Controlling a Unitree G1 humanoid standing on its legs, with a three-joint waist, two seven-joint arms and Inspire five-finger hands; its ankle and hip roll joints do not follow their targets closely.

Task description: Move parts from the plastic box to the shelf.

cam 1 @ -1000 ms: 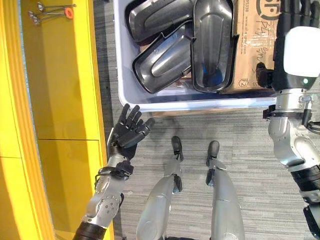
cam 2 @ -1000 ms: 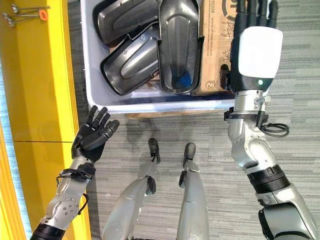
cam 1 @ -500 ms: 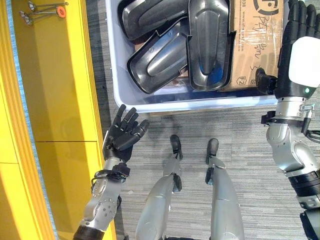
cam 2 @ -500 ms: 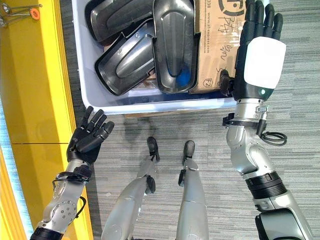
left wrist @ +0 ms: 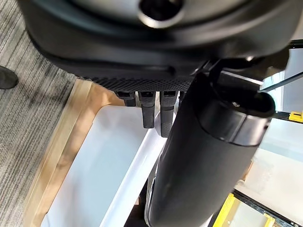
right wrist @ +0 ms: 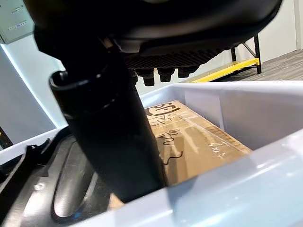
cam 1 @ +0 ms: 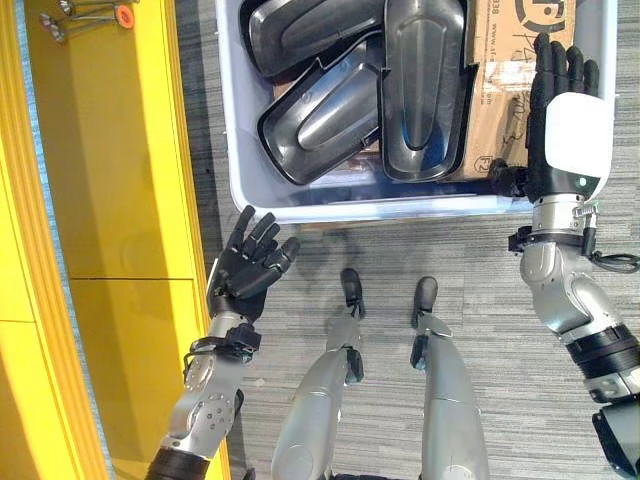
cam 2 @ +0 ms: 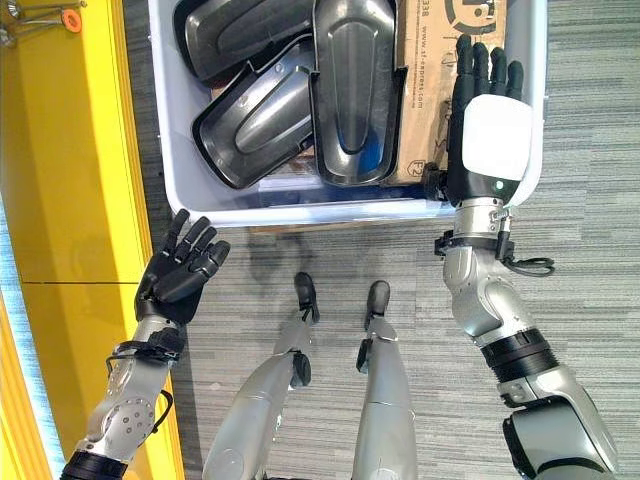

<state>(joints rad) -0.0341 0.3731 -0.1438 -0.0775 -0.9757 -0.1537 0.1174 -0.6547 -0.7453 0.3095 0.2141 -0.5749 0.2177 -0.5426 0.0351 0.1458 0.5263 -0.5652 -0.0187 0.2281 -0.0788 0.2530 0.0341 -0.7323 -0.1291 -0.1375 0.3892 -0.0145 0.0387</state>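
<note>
Left eye view: the pale plastic box [cam 1: 236,150] sits top centre, holding dark moulded parts [cam 1: 420,90] and a cardboard box [cam 1: 500,70]. The left robot hand [cam 1: 245,270] spreads wide and empty below the box's lower left corner, beside the yellow shelf [cam 1: 110,200].

Right eye view: the right robot hand [cam 2: 485,140] lies flat with straight fingers over the box's lower right corner.

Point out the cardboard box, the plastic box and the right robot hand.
cardboard box [cam 2: 425,90], right eye view, bare printed top.
plastic box [cam 1: 300,207], left eye view, near rim.
right robot hand [cam 2: 492,140], right eye view, white cover on its back.
</note>
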